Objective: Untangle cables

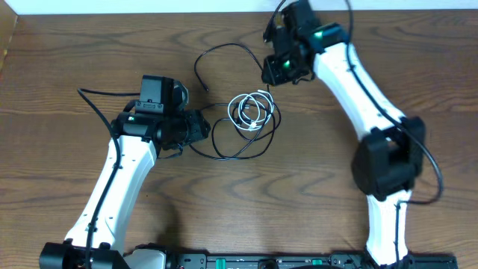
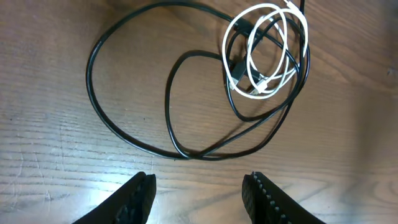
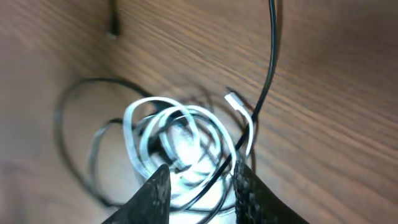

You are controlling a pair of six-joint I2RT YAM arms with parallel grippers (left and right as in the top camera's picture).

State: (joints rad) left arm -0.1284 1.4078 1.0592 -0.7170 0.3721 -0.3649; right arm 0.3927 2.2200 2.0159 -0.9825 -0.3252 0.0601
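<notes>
Brown wood-grain tabletop [image 1: 60, 75] fills every view. The left gripper [image 2: 199, 180] has its fingers partly open and empty, just short of the nearest loop of the long thin black cord [image 2: 186, 155]. The right gripper [image 3: 201, 169] has its fingers narrowly parted, pointing toward the short white cord [image 1: 252, 112], which is coiled over the black one mid-table. Probably best: pin the black cord, then slowly lift the white one clear.

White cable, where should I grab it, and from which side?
Probably its free plug end, pinched from straight above. The white cable lies flat on the table, coiled in among loops of the black cable. That end sticks out of the coil, so less black should get caught there.
</notes>
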